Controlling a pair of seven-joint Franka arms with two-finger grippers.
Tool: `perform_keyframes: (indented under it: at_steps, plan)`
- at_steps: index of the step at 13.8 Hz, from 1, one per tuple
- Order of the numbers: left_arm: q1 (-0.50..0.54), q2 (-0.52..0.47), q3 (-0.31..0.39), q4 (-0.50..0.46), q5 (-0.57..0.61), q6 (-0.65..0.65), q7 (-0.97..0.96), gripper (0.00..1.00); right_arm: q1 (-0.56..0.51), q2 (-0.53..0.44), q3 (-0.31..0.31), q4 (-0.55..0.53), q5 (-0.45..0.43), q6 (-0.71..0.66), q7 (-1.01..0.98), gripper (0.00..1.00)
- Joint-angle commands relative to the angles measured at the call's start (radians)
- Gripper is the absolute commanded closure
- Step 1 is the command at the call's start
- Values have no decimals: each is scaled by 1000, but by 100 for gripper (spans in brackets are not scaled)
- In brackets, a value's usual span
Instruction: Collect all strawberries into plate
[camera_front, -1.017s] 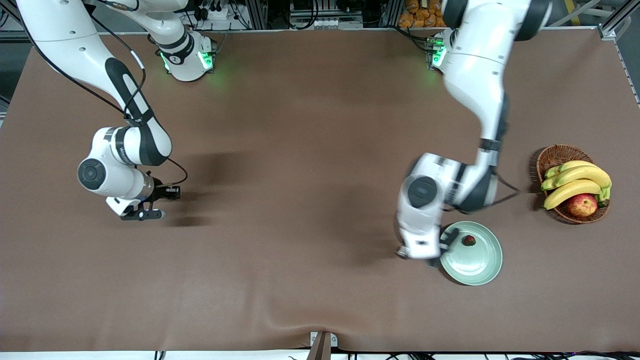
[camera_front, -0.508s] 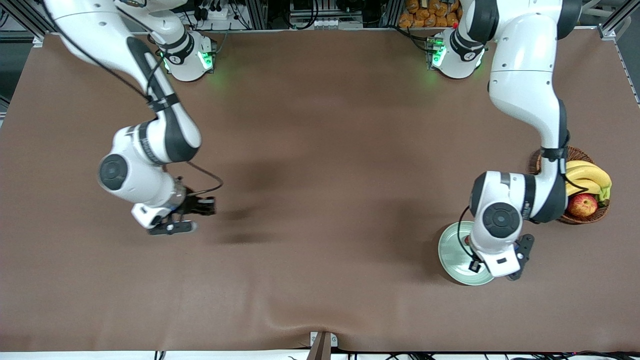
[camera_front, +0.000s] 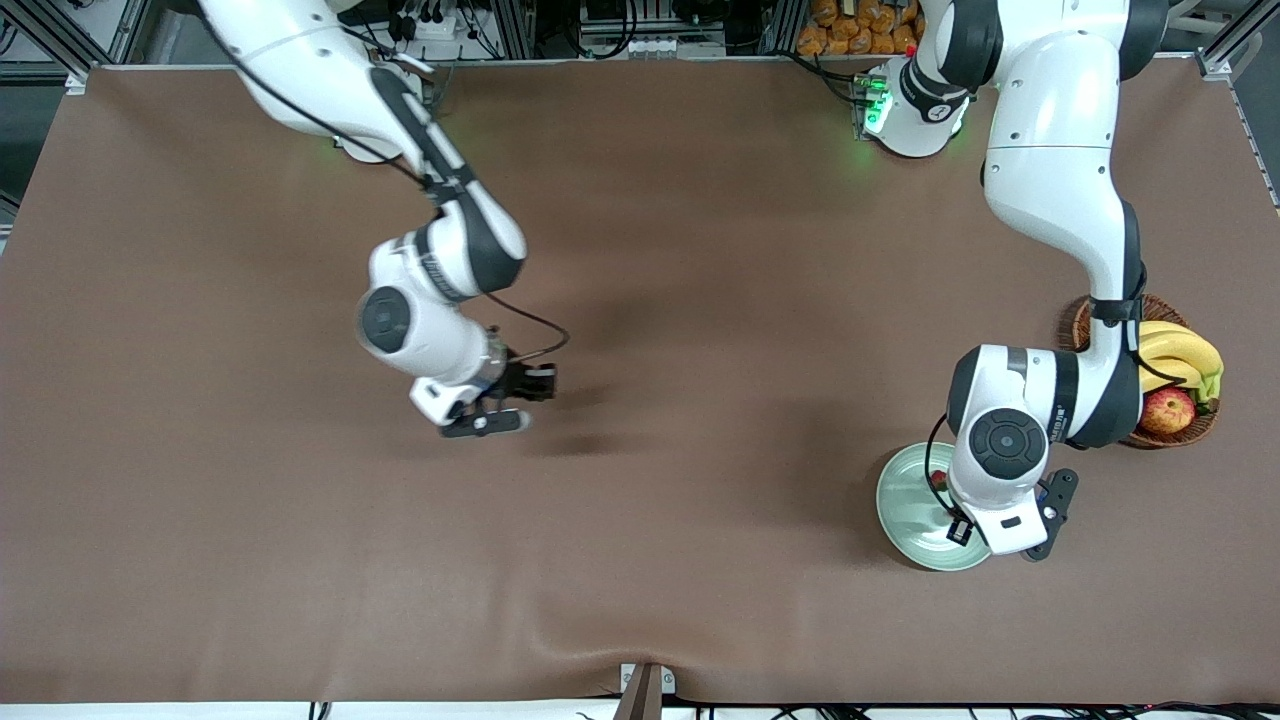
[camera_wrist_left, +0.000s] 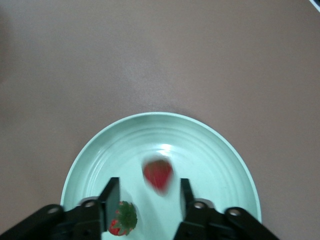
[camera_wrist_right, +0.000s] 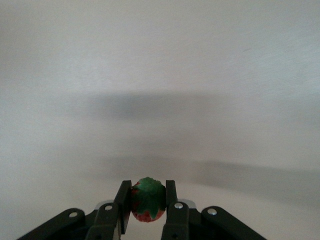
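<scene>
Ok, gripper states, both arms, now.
Left gripper: open over the plate, a strawberry loose between its fingers.
Right gripper: shut on a strawberry, over the table.

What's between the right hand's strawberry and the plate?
Nothing visible on the table. The right hand holds a strawberry over bare brown cloth. The left hand is open above the plate, so it crowds the drop spot.

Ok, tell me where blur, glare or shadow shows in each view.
Left wrist view: the falling strawberry is motion-blurred; glare spot on the plate. Right wrist view: washed out and pale, gripped strawberry sharp. Front view: soft arm shadows on the table.
</scene>
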Motion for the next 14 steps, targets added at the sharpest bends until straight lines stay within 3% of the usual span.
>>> perform_keyframes:
  at_steps: [1, 3, 4, 5, 6, 10, 14]
  plan:
    - [-47, -23, -1, -7, 31, -9, -22, 0, 66, 74, -12, 33, 22, 83, 49, 77]
    - [-122, -25, -4, -7, 19, -21, -31, 0, 87, 99, -13, 34, 22, 91, 49, 58]
    - [-159, -25, -5, -6, 16, -44, -31, 0, 90, 108, -15, 34, 22, 100, 49, 31]
    - [-195, -25, -7, -7, 10, -61, -29, 0, 87, 108, -16, 34, 20, 117, 47, 10]
    - [-227, -25, -16, -6, -1, -70, -29, 0, 81, 102, -16, 34, 19, 121, 47, 0]
    - [-319, -23, -70, -1, -62, -70, -31, 0, 39, 40, -74, 38, 15, 93, 35, 0]
    - [-405, -8, -134, 13, -118, -47, -135, 0, -133, -123, -76, 37, 8, -158, 33, 0]
